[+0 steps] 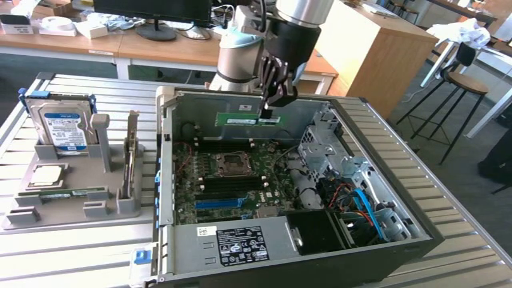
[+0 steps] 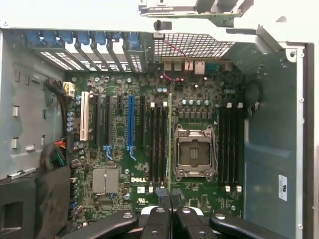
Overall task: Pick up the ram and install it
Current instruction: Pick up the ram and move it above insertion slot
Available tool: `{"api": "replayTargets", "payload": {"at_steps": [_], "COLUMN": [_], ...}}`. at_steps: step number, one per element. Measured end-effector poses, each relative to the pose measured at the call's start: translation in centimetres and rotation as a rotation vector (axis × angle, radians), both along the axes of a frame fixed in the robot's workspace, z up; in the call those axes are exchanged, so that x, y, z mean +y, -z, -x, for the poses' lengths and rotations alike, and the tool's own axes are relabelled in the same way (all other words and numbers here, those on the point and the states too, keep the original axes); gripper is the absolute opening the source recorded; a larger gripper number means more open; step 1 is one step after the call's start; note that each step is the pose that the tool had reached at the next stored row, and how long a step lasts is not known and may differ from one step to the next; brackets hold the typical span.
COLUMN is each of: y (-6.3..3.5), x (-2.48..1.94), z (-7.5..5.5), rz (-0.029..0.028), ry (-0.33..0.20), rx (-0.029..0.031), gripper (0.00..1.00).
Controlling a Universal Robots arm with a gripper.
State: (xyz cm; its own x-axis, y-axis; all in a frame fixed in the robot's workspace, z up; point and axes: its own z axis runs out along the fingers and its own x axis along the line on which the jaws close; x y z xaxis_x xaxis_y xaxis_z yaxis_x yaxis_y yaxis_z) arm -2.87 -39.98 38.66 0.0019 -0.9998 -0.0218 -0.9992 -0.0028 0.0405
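Tool: gripper (image 1: 267, 113) (image 2: 171, 197) on the arm, pointing down over the open computer case (image 1: 380, 150).
Tool state: fingers clamped tight on the ram (image 1: 240, 120) (image 2: 170, 149), pinching its upper edge near one end.
Ram position: held in the air over the far side of the case interior, long edge level, clear of the motherboard (image 1: 232, 186) (image 2: 199, 104).
Ram alignment: in the wrist view it appears edge-on as a thin green line between the bank of memory slots (image 2: 157, 144) and the processor socket (image 1: 232, 162) (image 2: 193, 152); whether it lines up with a slot cannot be told.
Seating: not seated; the slots beside the socket appear vacant.
Holder: grey holder (image 1: 24, 217) on the slatted metal table (image 1: 464, 240), to the exterior view's left of the case.
Holder contents: a hard drive (image 1: 60, 129) standing upright, a square processor chip (image 1: 47, 175) lying flat, and a second green stick (image 1: 72, 194) standing on its long edge.
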Motion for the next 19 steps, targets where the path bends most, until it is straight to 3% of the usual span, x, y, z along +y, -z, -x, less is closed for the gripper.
{"api": "replayTargets", "payload": {"at_steps": [13, 19], "y": [2.03, 2.33], "x": [-0.09, -0.1], "z": [0.0, 0.0], "rz": [0.0, 0.0001], "ry": [0.0, 0.0], "rx": [-0.0001, 0.0001], "gripper": [0.11, 0.11]}}
